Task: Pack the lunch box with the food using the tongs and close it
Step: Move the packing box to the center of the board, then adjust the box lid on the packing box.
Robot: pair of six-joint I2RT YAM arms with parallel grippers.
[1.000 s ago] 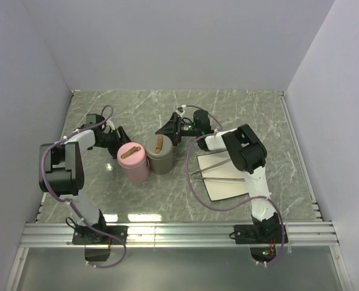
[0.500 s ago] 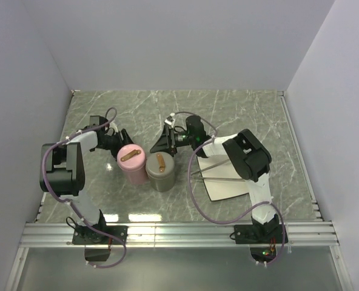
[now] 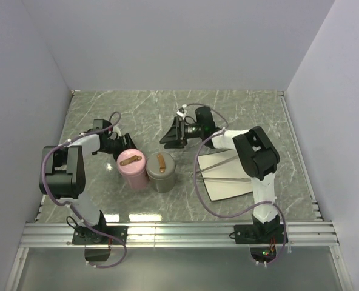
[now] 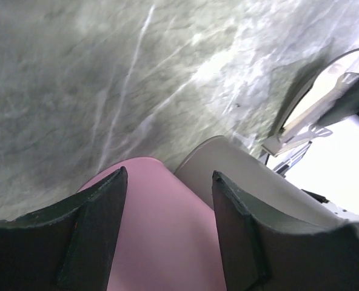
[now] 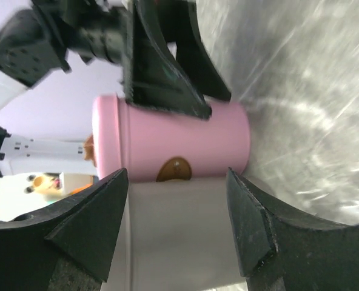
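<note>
Right gripper (image 3: 169, 137) has backed off the grey container (image 3: 161, 174), jaws open. Left gripper (image 3: 124, 148) straddles the pink container (image 3: 133, 173); whether it clamps I cannot tell. Tongs (image 3: 222, 179) lie on a plate (image 3: 228, 191) to the right of the right gripper.

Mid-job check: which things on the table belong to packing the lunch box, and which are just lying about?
For the job: pink container and grey container, both lidded; tongs.
Just lying about: white plate, only carrying the tongs. No food shows in any view.
</note>
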